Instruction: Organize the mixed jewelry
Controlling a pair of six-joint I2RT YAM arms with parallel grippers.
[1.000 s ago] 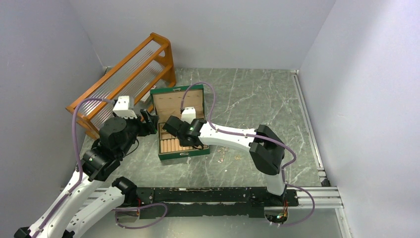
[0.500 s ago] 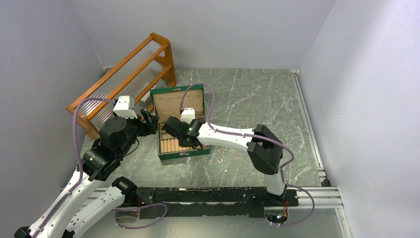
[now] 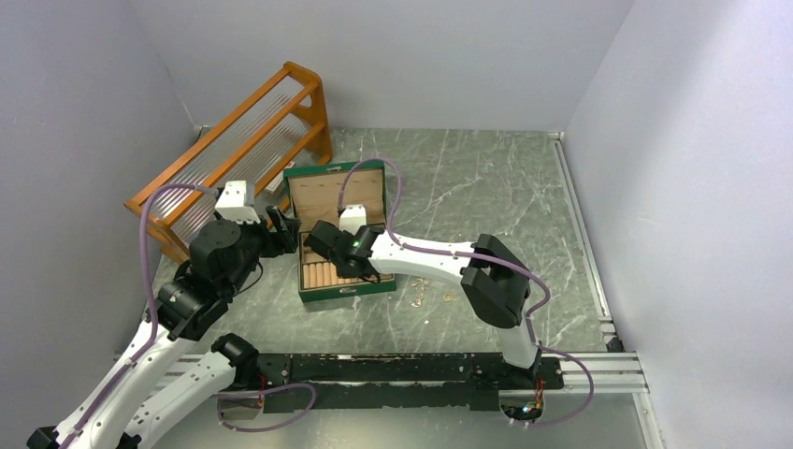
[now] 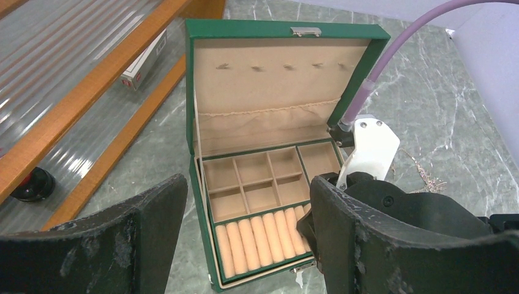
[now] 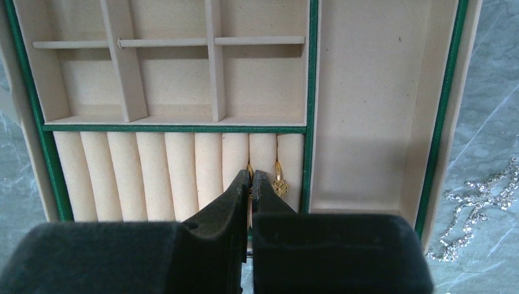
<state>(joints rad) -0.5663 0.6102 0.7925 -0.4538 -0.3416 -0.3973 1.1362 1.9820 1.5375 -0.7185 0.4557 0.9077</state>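
The left arm [image 3: 178, 304] is angling forward, and the left pincer [image 4: 248, 184] is gaping wide. The right arm [image 3: 430, 257] is stretching leftward, elbow bent, and the right pincer [image 5: 251, 177] is pointing down, fingers [image 5: 235, 196] pressing nearly together.

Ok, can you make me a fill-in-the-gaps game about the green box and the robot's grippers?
The green hinged jewellery box has its lid ___.
The left gripper, fingers wide apart, holds ___.
The right gripper pinches a tiny gold piece at the padded rolls, coloured ___.
The small clover-shaped charm tucked between rolls is coloured ___.
Missing words: open, nothing, beige, gold.
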